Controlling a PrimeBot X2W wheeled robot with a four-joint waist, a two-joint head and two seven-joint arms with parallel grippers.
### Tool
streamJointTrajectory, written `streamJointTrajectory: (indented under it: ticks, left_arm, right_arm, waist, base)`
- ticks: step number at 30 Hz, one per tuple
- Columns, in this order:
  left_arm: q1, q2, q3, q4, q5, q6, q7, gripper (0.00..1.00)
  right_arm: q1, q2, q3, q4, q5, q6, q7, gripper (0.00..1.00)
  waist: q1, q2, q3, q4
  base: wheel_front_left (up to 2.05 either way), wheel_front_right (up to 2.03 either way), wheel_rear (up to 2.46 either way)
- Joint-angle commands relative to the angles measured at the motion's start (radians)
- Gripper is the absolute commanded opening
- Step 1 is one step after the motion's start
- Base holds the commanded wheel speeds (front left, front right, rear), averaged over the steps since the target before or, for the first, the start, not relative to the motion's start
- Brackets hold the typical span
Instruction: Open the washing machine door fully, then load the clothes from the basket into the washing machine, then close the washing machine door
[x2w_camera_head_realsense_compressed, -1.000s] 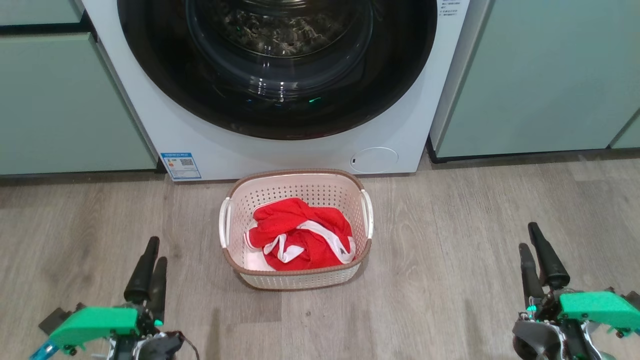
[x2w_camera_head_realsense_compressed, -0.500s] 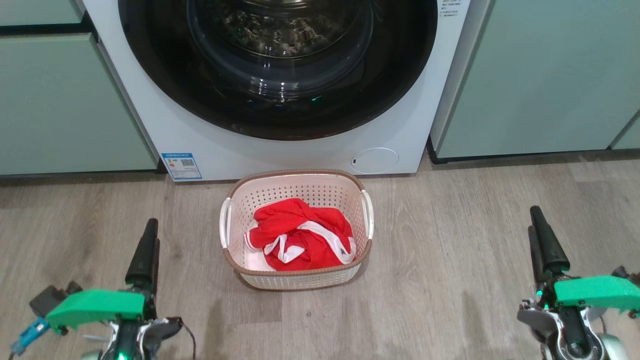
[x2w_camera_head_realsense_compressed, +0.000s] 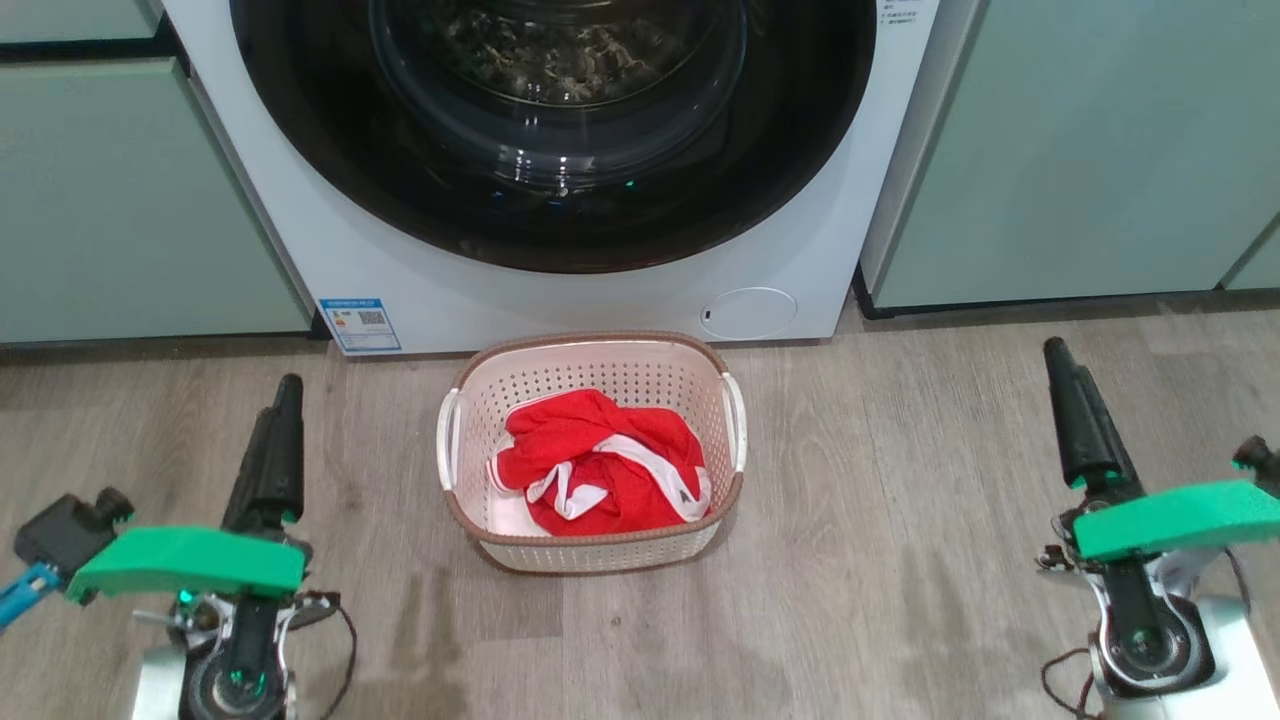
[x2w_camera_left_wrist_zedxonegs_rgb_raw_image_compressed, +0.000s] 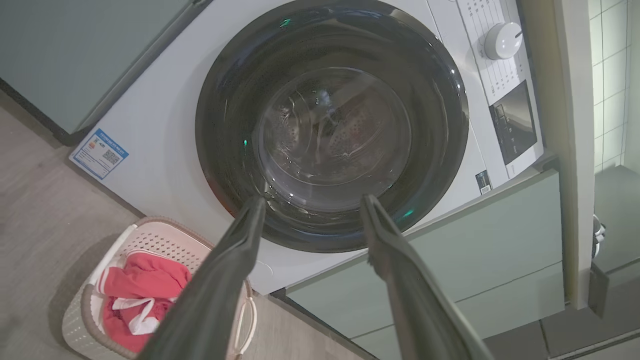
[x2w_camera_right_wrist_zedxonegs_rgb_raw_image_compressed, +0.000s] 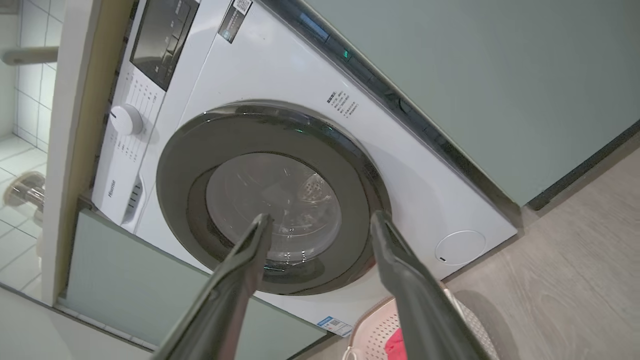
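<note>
The white washing machine (x2w_camera_head_realsense_compressed: 450, 290) fills the top of the head view, and its black-rimmed glass door (x2w_camera_head_realsense_compressed: 560, 150) sits flush against the front. On the floor just before it stands the cream basket (x2w_camera_head_realsense_compressed: 460, 505) with the red, white-trimmed clothes (x2w_camera_head_realsense_compressed: 600, 475) bundled inside. My left gripper (x2w_camera_head_realsense_compressed: 280, 400) hovers left of the basket, and my right gripper (x2w_camera_head_realsense_compressed: 1058, 360) hovers to its right. Both are open and hold nothing. The left wrist view looks between spread fingers (x2w_camera_left_wrist_zedxonegs_rgb_raw_image_compressed: 314, 199) at the door (x2w_camera_left_wrist_zedxonegs_rgb_raw_image_compressed: 330, 125), with basket (x2w_camera_left_wrist_zedxonegs_rgb_raw_image_compressed: 165, 222) and clothes (x2w_camera_left_wrist_zedxonegs_rgb_raw_image_compressed: 135, 295) below. The right wrist view frames the door (x2w_camera_right_wrist_zedxonegs_rgb_raw_image_compressed: 272, 200) likewise.
Pale green cabinets flank the machine on the left (x2w_camera_head_realsense_compressed: 120, 200) and on the right (x2w_camera_head_realsense_compressed: 1080, 150). A round filter cap (x2w_camera_head_realsense_compressed: 748, 312) and a blue sticker (x2w_camera_head_realsense_compressed: 359, 325) mark its lower front. The control dial (x2w_camera_left_wrist_zedxonegs_rgb_raw_image_compressed: 501, 40) sits beside the door. Wood-look floor (x2w_camera_head_realsense_compressed: 900, 500) spreads around the basket.
Both grippers have advanced toward the washing machine, rising in the head view, and stay open. The basket and clothes have not moved; the camera shifted slightly.
</note>
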Motion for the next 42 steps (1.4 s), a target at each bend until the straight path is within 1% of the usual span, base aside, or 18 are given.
streamJointTrajectory:
  ticks: [1,7,15,22,28,34,42]
  left_arm:
    - [-0.062,0.023,0.014,-0.049,0.047,0.004,-0.012,1.0]
    - [-0.069,0.034,0.002,-0.064,0.176,0.017,-0.029,1.0]
    - [-0.055,0.051,-0.025,-0.074,0.336,0.046,-0.053,1.0]
    - [-0.039,0.076,-0.065,-0.083,0.473,0.087,-0.073,1.0]
    - [-0.028,0.088,-0.089,-0.085,0.552,0.121,-0.094,1.0]
    - [-0.022,0.099,-0.105,-0.093,0.614,0.145,-0.111,1.0]
    - [-0.019,0.102,-0.115,-0.093,0.67,0.162,-0.132,1.0]
  right_arm:
    - [-0.059,-0.026,0.015,-0.046,-0.05,0.0,-0.012,1.0]
    - [-0.079,-0.032,0.037,-0.045,-0.185,0.0,-0.016,1.0]
    - [-0.077,-0.019,0.048,-0.015,-0.332,0.0,-0.036,1.0]
    - [-0.062,-0.001,0.042,0.005,-0.439,0.0,-0.058,1.0]
    - [-0.049,0.012,0.042,0.01,-0.541,0.0,-0.083,1.0]
    - [-0.043,0.02,0.047,0.004,-0.621,0.0,-0.101,1.0]
    - [-0.042,0.023,0.065,-0.005,-0.704,0.0,-0.109,1.0]
  waist:
    - [0.0,0.0,0.003,0.0]
    - [0.0,0.0,0.013,0.0]
    - [0.0,0.0,0.02,-0.002]
    - [0.0,0.0,0.024,-0.003]
    - [0.0,0.0,0.028,-0.004]
    - [0.0,0.0,0.033,-0.005]
    - [0.0,0.0,0.039,-0.005]
  base:
    - [0.0,0.0,0.0]
    - [0.0,0.0,0.0]
    - [0.0,0.0,0.0]
    - [0.0,0.0,0.0]
    - [0.0,0.0,0.0]
    - [0.0,0.0,0.0]
    - [0.0,0.0,0.0]
